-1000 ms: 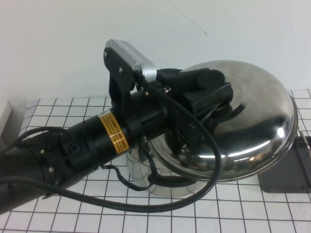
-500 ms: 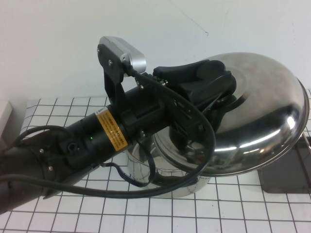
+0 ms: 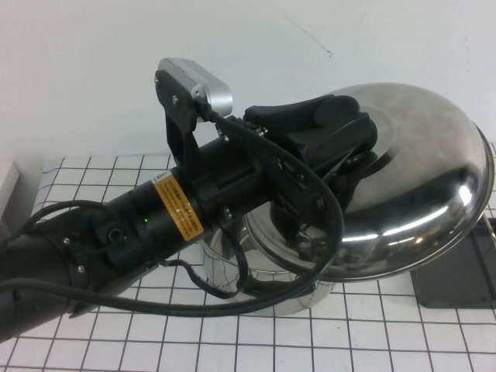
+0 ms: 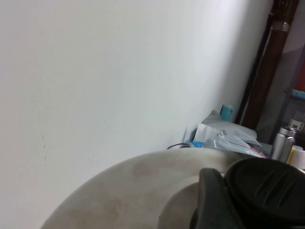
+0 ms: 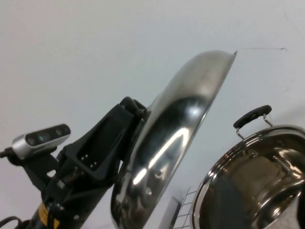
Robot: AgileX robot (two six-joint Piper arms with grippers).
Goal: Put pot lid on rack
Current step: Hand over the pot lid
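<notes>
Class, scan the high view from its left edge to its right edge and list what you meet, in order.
Left arm → silver wrist camera → left pincer, shut on the knob → pot lid, held tilted in the air → dark tray of the rack. The right pincer is out of view.

My left end effector [image 5: 136, 119] grips the round shiny steel pot lid [image 5: 176, 129], tilted on edge in the air. Beside it stands the open steel pot with a black handle [image 5: 252, 191].

Rack [image 3: 457, 273] mostly behind pot lid [image 3: 418, 186]
</notes>
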